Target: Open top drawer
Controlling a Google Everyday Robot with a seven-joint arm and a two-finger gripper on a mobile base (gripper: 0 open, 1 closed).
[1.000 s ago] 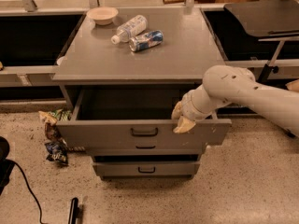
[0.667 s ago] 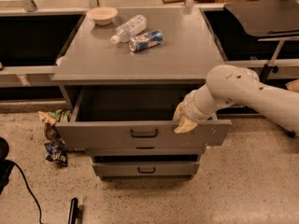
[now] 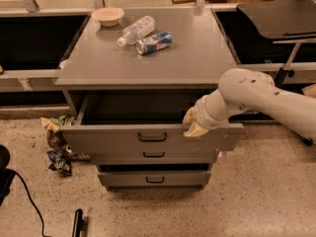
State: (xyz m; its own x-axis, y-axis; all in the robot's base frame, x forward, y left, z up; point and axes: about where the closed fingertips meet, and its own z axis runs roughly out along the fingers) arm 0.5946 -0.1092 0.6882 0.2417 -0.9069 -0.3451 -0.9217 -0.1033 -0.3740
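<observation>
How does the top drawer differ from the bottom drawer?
The top drawer is pulled far out; the bottom drawer barely. The top drawer's front is wider and taller than the bottom drawer's. The tool is at the top drawer's front edge, not the bottom's. Both: grey, black handles.

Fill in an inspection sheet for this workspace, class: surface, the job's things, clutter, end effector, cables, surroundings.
Surface: grey cabinet top holds a bowl, a plastic bottle and a can, both on their sides.
Job's things: top drawer pulled out; tray dark, nothing seen inside.
Clutter: crumpled wrappers on the floor, left of the cabinet.
End effector: end effector at the top edge of the drawer front, right of the handle.
Cables: black cable on the floor, lower left.
Surroundings: two lower drawers beneath; speckled floor.
</observation>
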